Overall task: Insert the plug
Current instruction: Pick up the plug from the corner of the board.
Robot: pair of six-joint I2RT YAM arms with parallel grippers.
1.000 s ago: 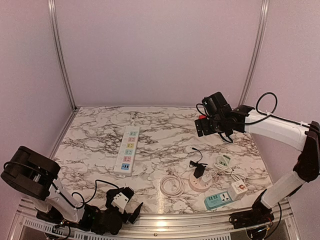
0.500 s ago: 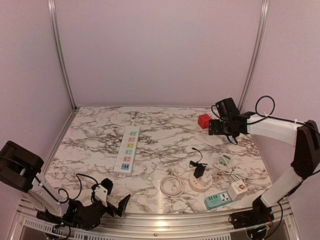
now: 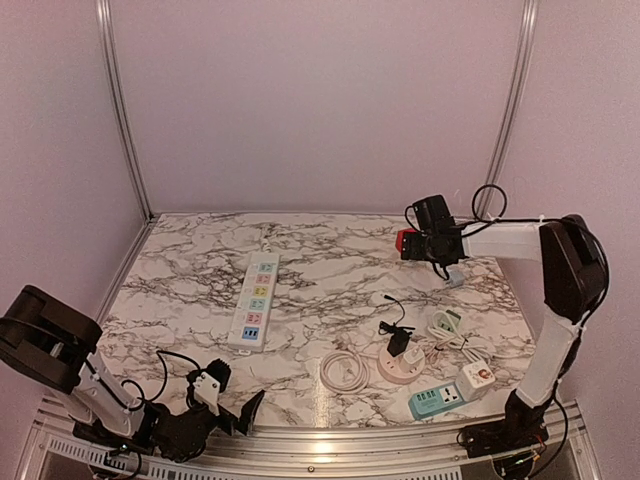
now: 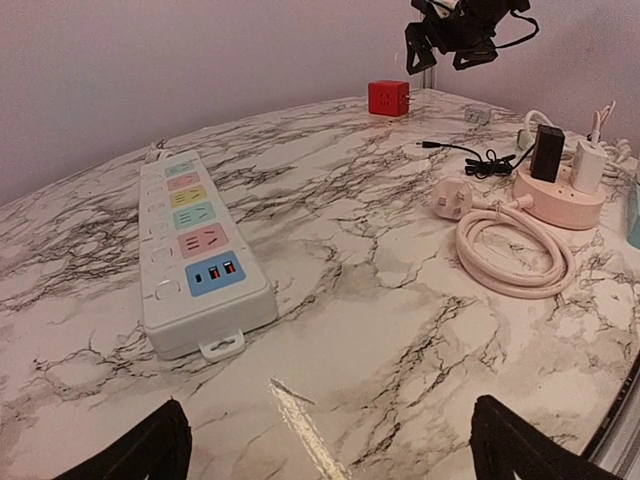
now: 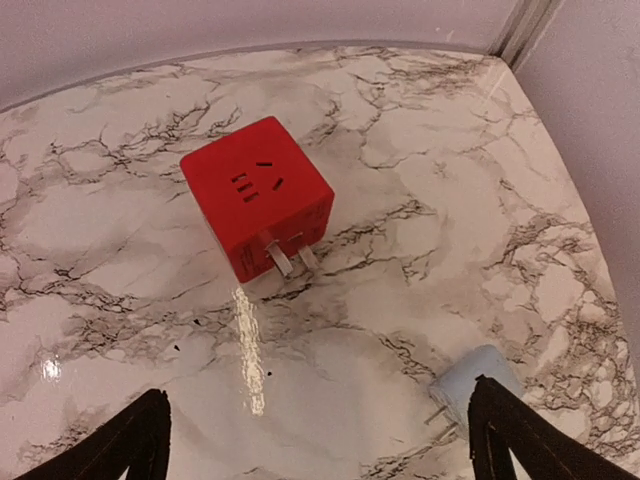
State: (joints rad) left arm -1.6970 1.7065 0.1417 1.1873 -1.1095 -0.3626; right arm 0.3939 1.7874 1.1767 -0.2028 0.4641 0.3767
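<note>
Approach step: the right end effector (image 5: 320,400), released, hovers above the red cube plug (image 5: 257,195). Next: descend squarely, then clench its sides.

One white power strip (image 3: 253,301), one red cube adapter (image 5: 258,197), one pink socket hub (image 4: 555,205), two chargers (image 4: 549,150), one coiled white cable (image 4: 515,250), one teal socket block (image 3: 430,401), two small white adapters (image 3: 478,377), one pale blue plug (image 5: 480,392).

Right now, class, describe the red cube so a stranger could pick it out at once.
On the marble table, look to the far right corner: the red cube sits there. It alone is solid red, with socket slots on top and metal prongs on one side.
</note>
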